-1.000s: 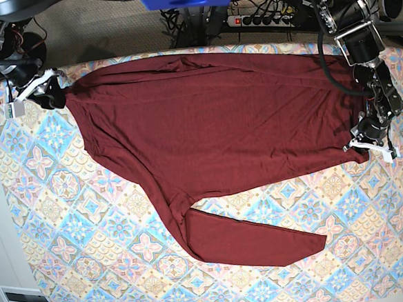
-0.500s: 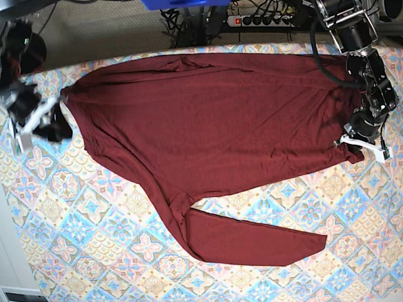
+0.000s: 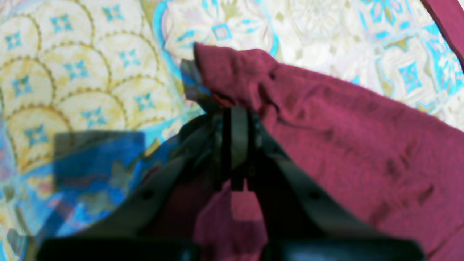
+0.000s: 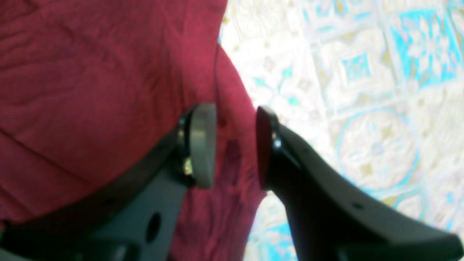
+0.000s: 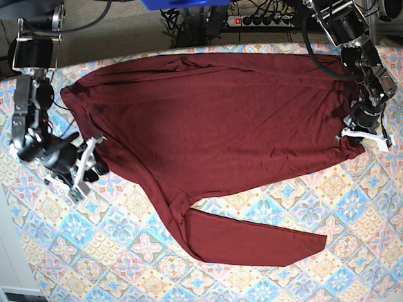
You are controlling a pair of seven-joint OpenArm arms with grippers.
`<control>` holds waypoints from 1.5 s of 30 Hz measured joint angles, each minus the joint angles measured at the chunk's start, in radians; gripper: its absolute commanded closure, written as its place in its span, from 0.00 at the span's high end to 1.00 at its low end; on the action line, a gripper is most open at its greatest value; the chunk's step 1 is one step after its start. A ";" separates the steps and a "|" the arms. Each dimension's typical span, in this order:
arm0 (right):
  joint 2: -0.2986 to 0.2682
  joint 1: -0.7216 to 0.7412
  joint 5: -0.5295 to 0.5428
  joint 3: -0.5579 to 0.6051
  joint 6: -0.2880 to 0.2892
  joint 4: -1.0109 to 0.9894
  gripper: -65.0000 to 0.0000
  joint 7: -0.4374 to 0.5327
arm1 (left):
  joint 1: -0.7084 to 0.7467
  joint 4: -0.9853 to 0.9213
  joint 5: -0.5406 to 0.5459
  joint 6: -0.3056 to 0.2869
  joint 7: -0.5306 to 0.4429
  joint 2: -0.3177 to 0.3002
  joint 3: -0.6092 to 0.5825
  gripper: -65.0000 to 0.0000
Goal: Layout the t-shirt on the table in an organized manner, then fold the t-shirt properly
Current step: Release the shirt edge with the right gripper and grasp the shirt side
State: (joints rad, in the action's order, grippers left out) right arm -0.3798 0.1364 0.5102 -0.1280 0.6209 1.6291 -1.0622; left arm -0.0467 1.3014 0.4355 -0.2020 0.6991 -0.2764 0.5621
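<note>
The t-shirt lies lengthwise left-to-right across the table.

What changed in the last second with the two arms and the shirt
The right gripper left the t-shirt's far corner and swung down its edge toward the camera; its fingers now stand open astride that edge. The left gripper crept slightly toward the far side and shut on the opposite corner, which drew in a little. The long sleeve and the table cloth look unchanged.

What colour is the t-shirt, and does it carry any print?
The t-shirt is plain dark maroon with no print, seen best in the base view.
</note>
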 measured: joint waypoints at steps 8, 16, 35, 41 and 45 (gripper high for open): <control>0.000 0.111 -0.171 0.240 0.005 -0.198 0.38 0.130 | 0.003 0.000 -0.002 0.000 0.001 0.005 0.001 0.00; 0.000 0.187 -0.181 0.303 0.003 -0.363 0.38 0.254 | 0.005 0.000 -0.002 0.000 0.004 0.005 0.001 0.00; 0.093 0.204 -0.188 0.303 0.000 -0.509 0.38 0.340 | 0.005 0.000 -0.002 0.000 0.004 0.005 0.001 0.00; 0.096 0.218 -0.174 0.302 -0.002 -0.566 0.22 0.399 | 0.007 0.000 -0.002 0.000 0.004 0.005 0.001 0.00; 0.097 0.218 -0.177 0.296 -0.004 -0.564 0.00 0.397 | 0.007 0.000 -0.002 0.001 0.004 0.005 0.001 0.00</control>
State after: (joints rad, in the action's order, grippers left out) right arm -0.2832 0.3542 0.3336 0.1677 0.6170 1.0649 -0.6651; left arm -0.0395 1.3014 0.4332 -0.2012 0.7033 -0.2714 0.5629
